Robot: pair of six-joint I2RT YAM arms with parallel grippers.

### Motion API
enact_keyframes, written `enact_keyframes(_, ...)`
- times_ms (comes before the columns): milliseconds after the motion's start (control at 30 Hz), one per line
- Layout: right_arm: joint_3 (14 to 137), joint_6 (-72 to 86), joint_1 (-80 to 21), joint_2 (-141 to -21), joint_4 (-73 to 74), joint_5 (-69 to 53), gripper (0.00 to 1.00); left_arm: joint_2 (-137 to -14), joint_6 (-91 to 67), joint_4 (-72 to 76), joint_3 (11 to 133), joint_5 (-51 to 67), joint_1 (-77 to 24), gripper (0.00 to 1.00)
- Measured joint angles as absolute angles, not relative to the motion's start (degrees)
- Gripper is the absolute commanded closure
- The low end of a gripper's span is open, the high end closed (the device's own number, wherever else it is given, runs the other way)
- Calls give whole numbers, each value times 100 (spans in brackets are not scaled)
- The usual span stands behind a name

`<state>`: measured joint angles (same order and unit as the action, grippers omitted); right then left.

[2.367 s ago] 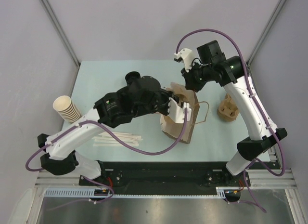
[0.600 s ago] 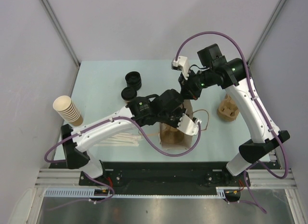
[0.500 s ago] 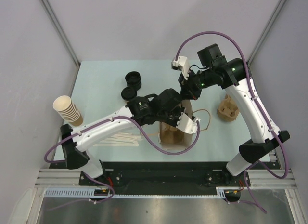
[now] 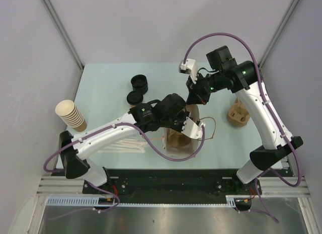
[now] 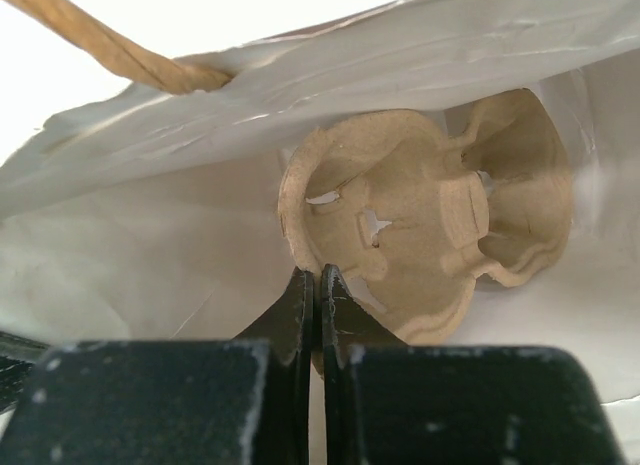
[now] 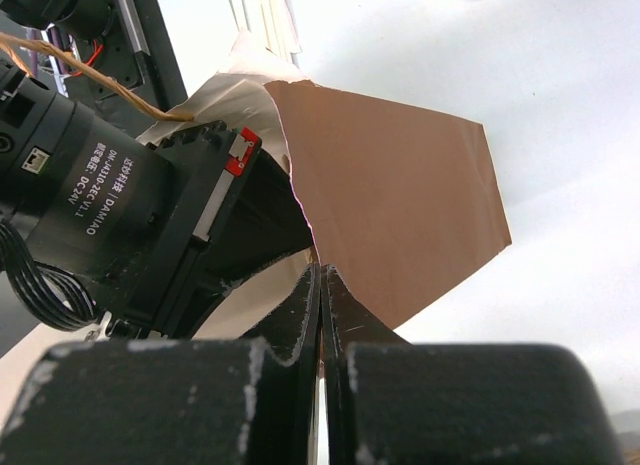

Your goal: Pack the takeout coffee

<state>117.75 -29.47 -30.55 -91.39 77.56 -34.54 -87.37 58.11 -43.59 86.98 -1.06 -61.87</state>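
Observation:
A brown paper bag (image 4: 180, 145) stands open at the table's front centre. My left gripper (image 5: 320, 275) is inside it, shut on the rim of a pulp cup carrier (image 5: 420, 215) that lies against the bag's white inner wall (image 5: 150, 245). My right gripper (image 4: 193, 100) is shut on the bag's far rim (image 6: 400, 205) and holds it up. A small cup with a round black top (image 4: 135, 97), which I take for the takeout coffee, stands left of the bag. From above only its top shows.
A stack of black lids (image 4: 140, 83) stands behind that cup. Cream paper cups (image 4: 70, 115) are stacked at the left edge. Wrapped stirrers (image 4: 123, 146) lie front left. More pulp carriers (image 4: 239, 115) are stacked on the right. The bag's twine handle (image 4: 214, 124) sticks out to the right.
My left arm has swung over the bag and my left gripper has gone down into it. The bag now stands more upright. My right gripper has moved slightly left with the rim.

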Motion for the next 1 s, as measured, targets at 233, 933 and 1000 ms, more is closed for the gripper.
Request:
enact_keyframes(233,11775,-3002,-3055,-9139,7756,-3538,100,-8742,5811,-4381,8698,-104,-6184,94)
enact_keyframes(933,11775,-3072,-3006,-9225,7756,-3656,100,-8997,5802,-4694,9035,1,-6093,43)
enact_keyframes(1000,11775,-3074,-2995,-9231,7754,-3662,100,-8997,5806,-4735,9137,-1,-6093,40)
